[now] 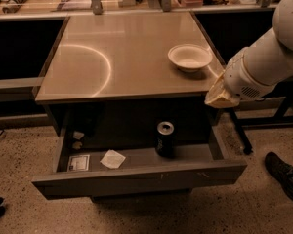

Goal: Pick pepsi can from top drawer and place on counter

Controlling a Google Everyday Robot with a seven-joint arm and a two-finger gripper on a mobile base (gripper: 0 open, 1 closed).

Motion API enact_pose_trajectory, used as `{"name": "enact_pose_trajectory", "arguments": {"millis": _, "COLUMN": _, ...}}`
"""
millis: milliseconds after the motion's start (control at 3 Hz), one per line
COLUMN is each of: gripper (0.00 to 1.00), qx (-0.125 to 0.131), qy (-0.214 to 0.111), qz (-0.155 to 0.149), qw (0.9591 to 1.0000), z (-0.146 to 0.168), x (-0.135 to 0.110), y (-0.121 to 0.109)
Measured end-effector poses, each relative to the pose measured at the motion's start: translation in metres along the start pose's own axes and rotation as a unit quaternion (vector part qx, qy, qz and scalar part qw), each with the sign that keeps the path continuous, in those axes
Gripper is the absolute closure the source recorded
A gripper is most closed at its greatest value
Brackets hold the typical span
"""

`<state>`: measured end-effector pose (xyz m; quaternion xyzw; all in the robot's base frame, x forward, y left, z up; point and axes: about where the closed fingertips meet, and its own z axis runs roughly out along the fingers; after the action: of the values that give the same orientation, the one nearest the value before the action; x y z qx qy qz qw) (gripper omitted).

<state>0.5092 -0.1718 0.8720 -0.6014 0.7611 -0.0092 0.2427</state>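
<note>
Pincer [220, 95] first: its pale yellowish tip hangs at the worktop's front right corner, above the right end of the open drawer, on a white arm [263, 57] that comes in from the right. Whether it is open or closed cannot be told from this angle, and nothing can be seen in it. It is well apart from the can.

Nearest is the speckled floor [19, 169], with a dark shoe [283, 172] at the right edge. The top drawer [136, 177] stands pulled out, its flat grey front panel facing the camera. Inside, near the front left, lie a label [79, 162] and, just beside it, a white paper scrap [112, 158]; smaller scraps [77, 136] lie farther back at the left. The pepsi can [164, 139] stands upright on the drawer floor, right of centre, its long axis vertical and its silver top with pull tab pointing up.

Above and behind lies the glossy beige worktop [127, 52], with a white bowl [189, 57] sitting towards its right side. Beyond its far edge runs a cluttered bench [63, 1].
</note>
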Motion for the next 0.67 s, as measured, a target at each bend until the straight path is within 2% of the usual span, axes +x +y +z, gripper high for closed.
{"name": "enact_pose_trajectory", "arguments": {"millis": 333, "gripper": 1.00, "qx": 0.000, "qy": 0.000, "qz": 0.000, "qw": 1.0000, "z": 0.000, "x": 0.000, "y": 0.000}}
{"name": "enact_pose_trajectory", "arguments": {"millis": 667, "gripper": 1.00, "qx": -0.009, "qy": 0.009, "qz": -0.004, "qw": 0.9999, "z": 0.016, "x": 0.015, "y": 0.004}}
